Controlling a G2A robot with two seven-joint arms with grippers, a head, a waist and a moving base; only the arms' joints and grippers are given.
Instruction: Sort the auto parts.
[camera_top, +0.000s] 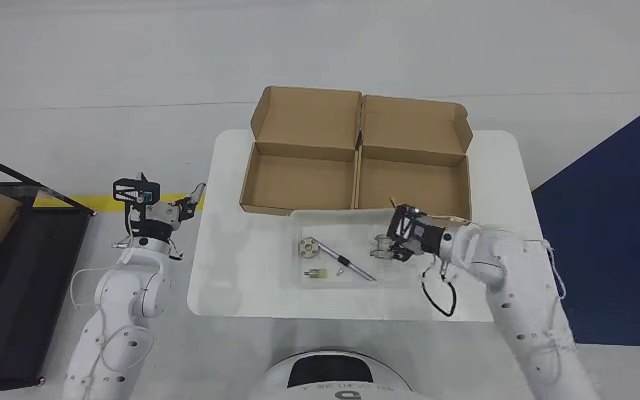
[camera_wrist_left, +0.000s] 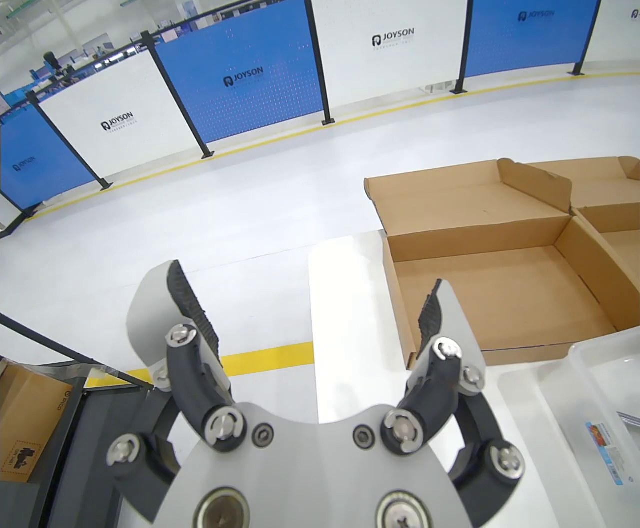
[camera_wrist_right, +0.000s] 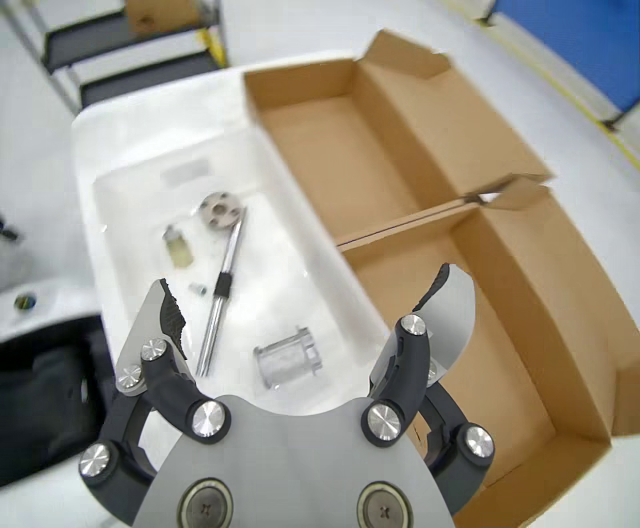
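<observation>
dark logo lettering printed on the white fence panels (camera_wrist_left: 392, 37) and on the blue fence panels (camera_wrist_left: 243, 77) beyond the floor. small colour label (camera_wrist_left: 607, 444) stuck on the clear tray (camera_wrist_left: 605, 340), print too fine to read. black handling-mark sticker (camera_wrist_left: 21, 457) on a brown carton (camera_wrist_left: 35, 400).

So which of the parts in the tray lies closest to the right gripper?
The short metal cylinder, on its side right by the open right gripper; the long rod, disc, screw and small yellowish part lie farther off.
</observation>
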